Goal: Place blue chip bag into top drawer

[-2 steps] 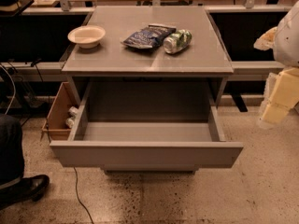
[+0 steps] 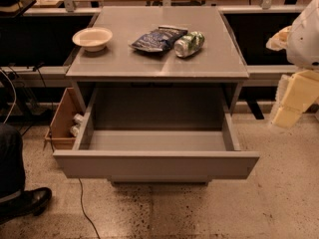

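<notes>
Camera view: the blue chip bag (image 2: 158, 39) lies toward the bench's back edge, just beside a can (image 2: 189, 44); the top drawer (image 2: 154, 164) stands pulled out. The gripper (image 2: 291, 101) hangs beyond the right edge without the bag, and it is fully open. Approach step: next, reach the bag, clear of the can

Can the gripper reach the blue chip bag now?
Probably yes. The gripper hangs right of the table, above its top; the blue chip bag lies uncovered on top. The can beside it sits on the gripper's side, so from above looks safest.

Chip bag (image 2: 157, 39) on table (image 2: 149, 67) beside can (image 2: 189, 44); pincer (image 2: 289, 106) right of drawer (image 2: 154, 164).
</notes>
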Controlling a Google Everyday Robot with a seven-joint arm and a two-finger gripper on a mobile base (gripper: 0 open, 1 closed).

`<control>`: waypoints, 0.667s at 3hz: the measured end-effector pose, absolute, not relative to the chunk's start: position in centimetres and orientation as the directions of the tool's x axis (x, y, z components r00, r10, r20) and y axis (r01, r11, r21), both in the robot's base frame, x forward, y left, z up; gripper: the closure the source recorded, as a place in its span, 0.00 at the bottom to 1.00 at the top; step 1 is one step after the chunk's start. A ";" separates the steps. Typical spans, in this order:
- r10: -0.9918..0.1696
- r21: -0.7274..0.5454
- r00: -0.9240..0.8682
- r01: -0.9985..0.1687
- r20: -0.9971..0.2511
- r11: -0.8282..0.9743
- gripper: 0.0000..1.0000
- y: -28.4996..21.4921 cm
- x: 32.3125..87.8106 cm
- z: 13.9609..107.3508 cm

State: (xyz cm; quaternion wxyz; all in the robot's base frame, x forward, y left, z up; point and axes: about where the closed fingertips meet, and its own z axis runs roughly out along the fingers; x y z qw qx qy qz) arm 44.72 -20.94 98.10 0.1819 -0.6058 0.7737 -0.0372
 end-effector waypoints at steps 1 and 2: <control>-0.951 -0.328 -0.156 -0.913 -0.268 0.243 0.00 -18.3 49.8 98.2; -0.947 -0.392 -0.107 -0.892 -0.302 0.226 0.00 -12.7 59.8 98.0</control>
